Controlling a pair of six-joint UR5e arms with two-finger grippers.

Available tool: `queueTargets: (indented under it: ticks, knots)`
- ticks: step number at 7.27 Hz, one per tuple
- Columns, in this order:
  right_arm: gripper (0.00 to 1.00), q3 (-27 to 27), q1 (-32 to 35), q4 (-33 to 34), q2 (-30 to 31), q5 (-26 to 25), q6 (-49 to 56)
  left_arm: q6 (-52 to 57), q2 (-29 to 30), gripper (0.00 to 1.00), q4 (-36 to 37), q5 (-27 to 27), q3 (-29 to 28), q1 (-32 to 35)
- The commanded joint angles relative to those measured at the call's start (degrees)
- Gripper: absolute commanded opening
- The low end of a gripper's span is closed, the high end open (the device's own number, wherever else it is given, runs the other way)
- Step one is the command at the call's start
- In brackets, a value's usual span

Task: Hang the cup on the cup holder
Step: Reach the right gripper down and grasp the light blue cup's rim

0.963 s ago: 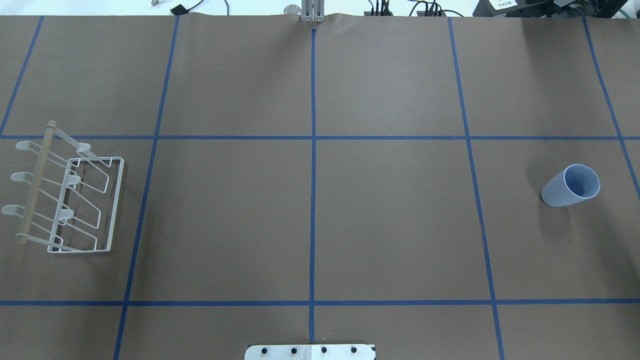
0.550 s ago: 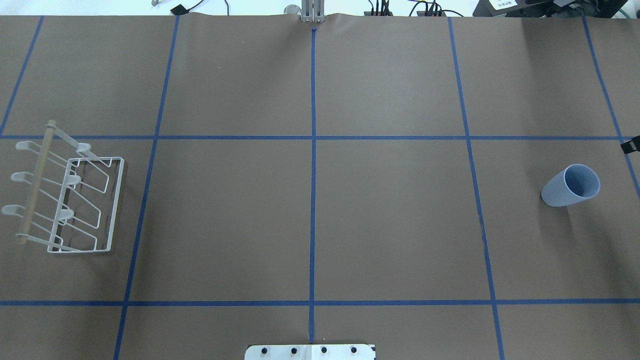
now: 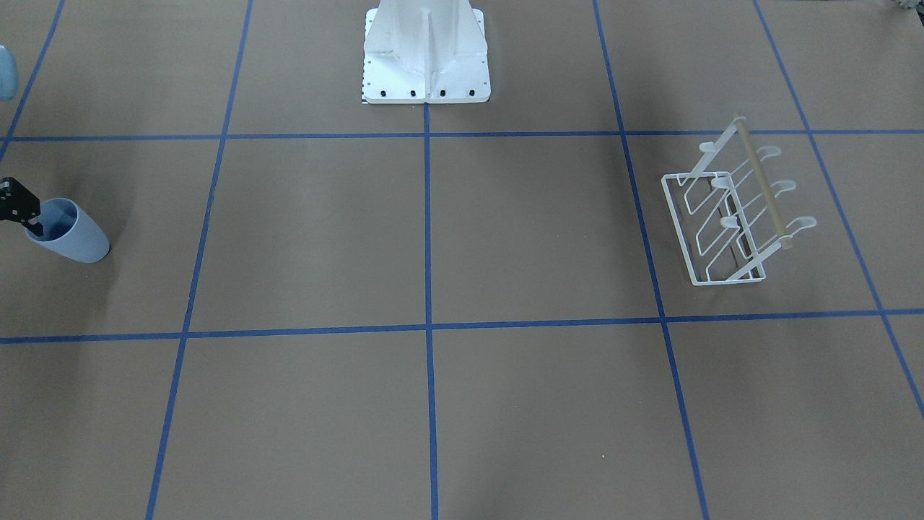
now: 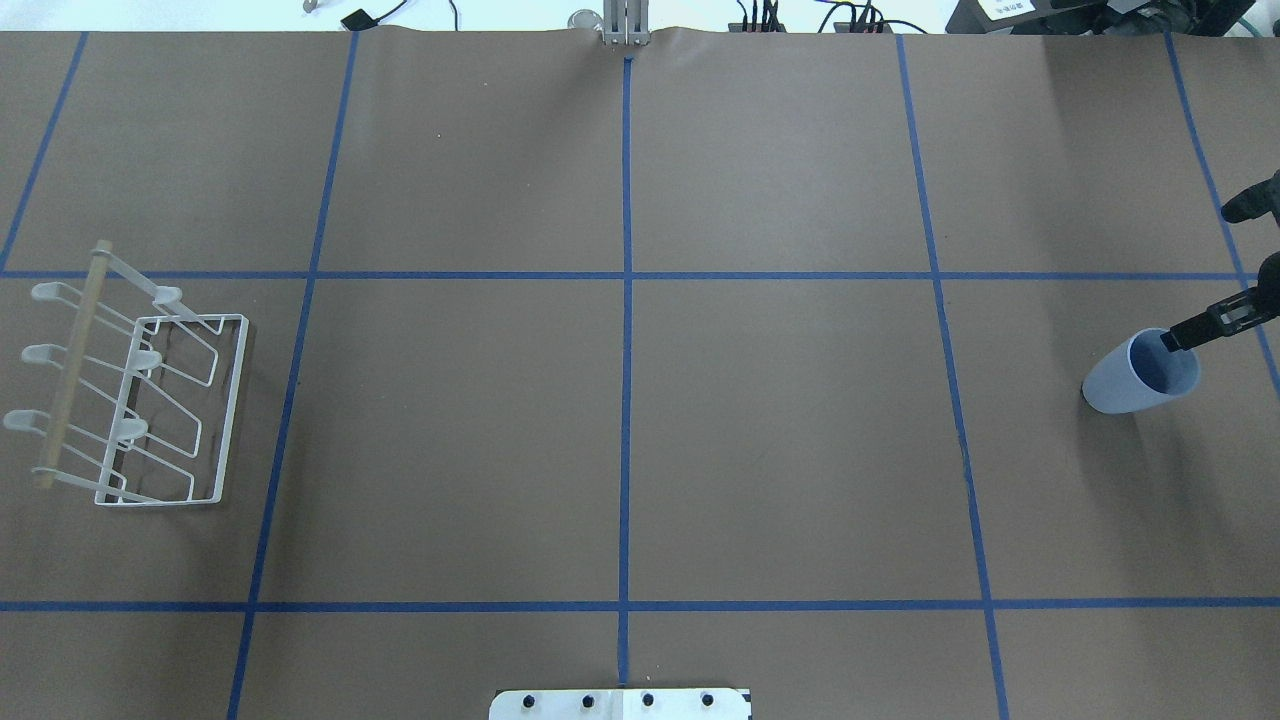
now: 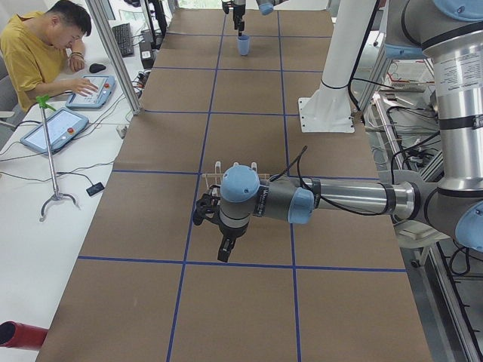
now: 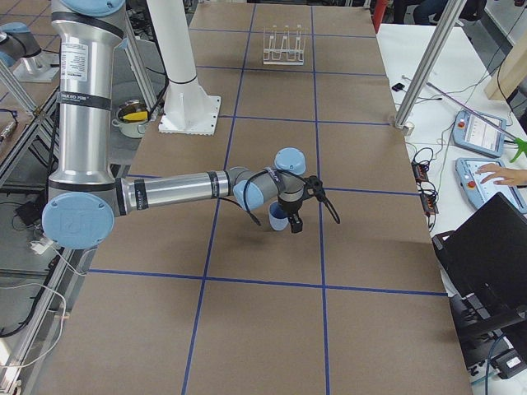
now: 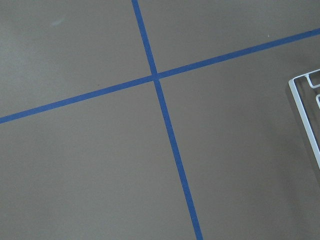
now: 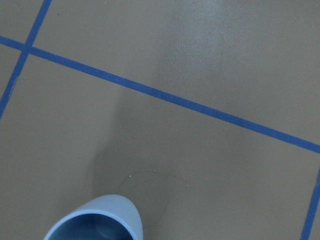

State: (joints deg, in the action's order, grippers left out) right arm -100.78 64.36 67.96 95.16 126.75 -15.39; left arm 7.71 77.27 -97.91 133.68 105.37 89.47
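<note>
The pale blue cup [image 4: 1125, 385] stands upright at the table's right side; it also shows in the front view [image 3: 76, 238] and at the bottom of the right wrist view [image 8: 95, 222]. My right gripper [image 4: 1200, 277] is open. One finger [image 4: 1200, 325] reaches over the cup's mouth, seen dipping at the rim in the front view [image 3: 20, 206]; the other finger [image 4: 1245, 205] is farther back. The white wire cup holder [image 4: 225, 400] with its wooden rod stands far left, empty. My left gripper [image 5: 223, 243] hovers near it; it is open.
The white pedestal base [image 3: 426, 65] stands at the robot's side, mid-table [image 4: 620, 703]. Blue tape lines grid the brown table. A corner of the holder's base shows in the left wrist view [image 7: 302, 100]. An operator [image 5: 38, 53] sits at a side desk.
My right gripper has come in from the right edge and now reaches over the cup's mouth. The cup and the holder have not moved.
</note>
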Motion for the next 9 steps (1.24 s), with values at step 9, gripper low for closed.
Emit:
queueTargets:
  ticks: [9]
  knots:
    - [0.0,-3.37,2.87,-0.37,-5.91,9.09,-6.36,0.19,8.15,0.98,-1.05,0.17,2.89,0.09]
